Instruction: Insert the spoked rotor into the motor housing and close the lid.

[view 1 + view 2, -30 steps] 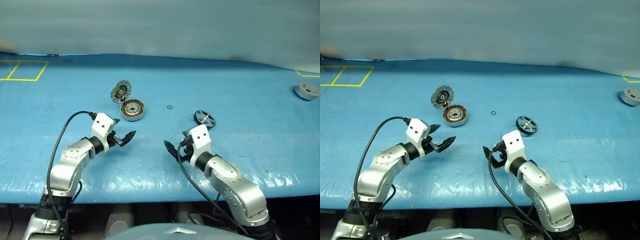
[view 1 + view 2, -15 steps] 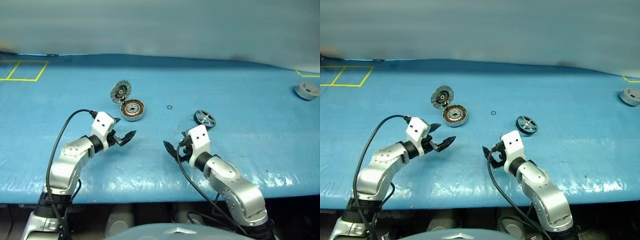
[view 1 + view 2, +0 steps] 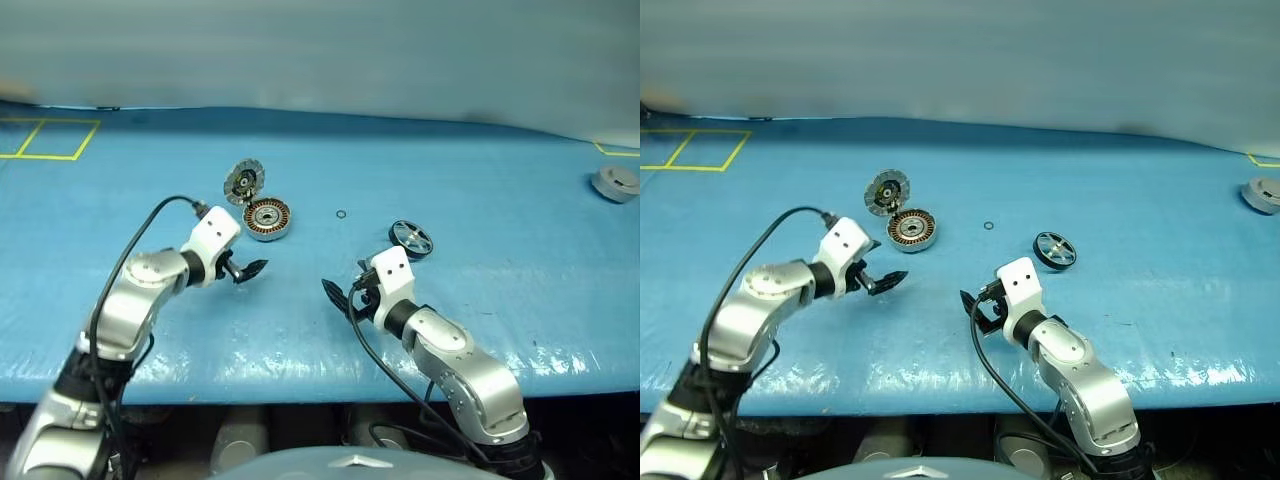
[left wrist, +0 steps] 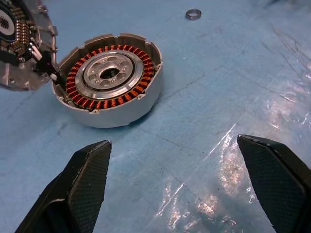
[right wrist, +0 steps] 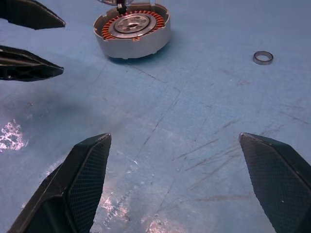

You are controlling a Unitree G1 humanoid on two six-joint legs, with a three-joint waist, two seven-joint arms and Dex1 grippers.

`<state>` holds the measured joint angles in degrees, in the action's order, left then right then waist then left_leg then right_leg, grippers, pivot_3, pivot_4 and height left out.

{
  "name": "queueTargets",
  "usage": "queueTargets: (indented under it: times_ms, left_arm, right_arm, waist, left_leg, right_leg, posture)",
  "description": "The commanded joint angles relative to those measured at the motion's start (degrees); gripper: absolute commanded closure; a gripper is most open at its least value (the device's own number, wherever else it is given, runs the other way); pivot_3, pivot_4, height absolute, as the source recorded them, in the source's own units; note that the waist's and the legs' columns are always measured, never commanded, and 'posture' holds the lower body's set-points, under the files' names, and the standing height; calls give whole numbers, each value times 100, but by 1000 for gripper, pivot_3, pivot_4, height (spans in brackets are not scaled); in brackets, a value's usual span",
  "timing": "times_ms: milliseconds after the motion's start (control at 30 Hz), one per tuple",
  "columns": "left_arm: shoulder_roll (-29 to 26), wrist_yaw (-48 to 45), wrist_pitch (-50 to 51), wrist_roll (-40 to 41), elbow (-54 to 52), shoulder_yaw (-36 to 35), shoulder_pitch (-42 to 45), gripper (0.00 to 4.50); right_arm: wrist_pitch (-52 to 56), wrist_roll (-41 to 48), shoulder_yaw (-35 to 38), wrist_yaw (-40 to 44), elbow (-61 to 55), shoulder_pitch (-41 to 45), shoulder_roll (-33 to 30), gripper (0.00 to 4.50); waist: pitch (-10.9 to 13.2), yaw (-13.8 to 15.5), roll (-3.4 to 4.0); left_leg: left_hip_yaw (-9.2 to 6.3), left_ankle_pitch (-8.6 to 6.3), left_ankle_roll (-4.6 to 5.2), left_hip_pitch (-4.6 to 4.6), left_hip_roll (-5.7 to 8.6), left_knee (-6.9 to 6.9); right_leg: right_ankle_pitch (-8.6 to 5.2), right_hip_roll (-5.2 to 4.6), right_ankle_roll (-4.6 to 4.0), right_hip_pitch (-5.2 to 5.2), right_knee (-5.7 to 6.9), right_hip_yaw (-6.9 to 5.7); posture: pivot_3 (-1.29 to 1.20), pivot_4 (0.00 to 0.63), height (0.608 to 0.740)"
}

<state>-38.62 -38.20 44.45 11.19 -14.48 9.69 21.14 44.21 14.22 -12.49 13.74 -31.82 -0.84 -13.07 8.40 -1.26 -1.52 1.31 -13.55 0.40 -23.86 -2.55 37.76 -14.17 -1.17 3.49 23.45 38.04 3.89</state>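
Blue plastic-covered worktop [image 3: 480, 200] – the left pincer [image 3: 243, 269], fingers spread and empty, has edged nearer the round grey motor housing [image 3: 267, 218] with copper windings, mid-worktop, its segmented lid [image 3: 244, 182] hinged open. Right pincer [image 3: 974, 307] released, unmoved; black-rimmed silver-spoked rotor [image 3: 410, 238] just beyond it – open surface between.

Even, fairly bright light is falling from overhead across the blue table cover [image 3: 480, 180], and white glare is glinting off its wrinkled front edge. In the wrist views the same glare is showing as bright patches on the scratched surface. The motor housing [image 4: 109, 85] is casting only a soft, short shadow. The far background is lying pale and out of focus, while the wrist views are staying crisp.
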Motion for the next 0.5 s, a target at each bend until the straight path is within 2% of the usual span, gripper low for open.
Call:
queueTargets:
  times_ms: [33,133,200,333,500]
  left_arm:
    - [-328,-561,873,-176,13,673,1280,0]
    - [-555,-1234,642,-726,530,1645,2389,0]
    - [-528,-1615,511,-902,903,2048,2936,0]
    - [-213,-2285,480,-1342,2222,2840,3859,0]
    - [244,-2855,124,-1984,3814,3559,4419,0]
  right_arm:
    - [-187,-7,-39,115,51,189,12,44]
    - [-236,-30,-75,206,172,328,-15,44]
    - [-242,-25,-66,241,217,395,-15,44]
    - [-276,-45,-80,304,300,498,-28,44]
    - [-305,-33,-66,324,287,445,-51,44]
  waist:
    - [2,15,-1]
    - [3,-4,1]
    - [5,-21,6]
    - [9,-42,10]
    - [12,-64,15]
  left_leg:
    - [-2,0,0,-3,1,3]
    - [2,-3,5,-6,7,6]
    - [3,-4,6,-8,8,1]
    - [-3,-3,6,-15,3,-9]
    - [-7,-4,7,-28,2,-13]
  right_leg:
    - [-1,0,4,1,0,-1]
    - [1,-1,9,-1,-6,5]
    - [3,0,6,3,-8,7]
    - [16,9,4,19,0,3]
    - [8,12,4,30,1,1]
  posture:
    - [0,150,740]
    - [0,150,740]
    - [0,150,740]
    - [0,150,740]
    - [0,150,740]
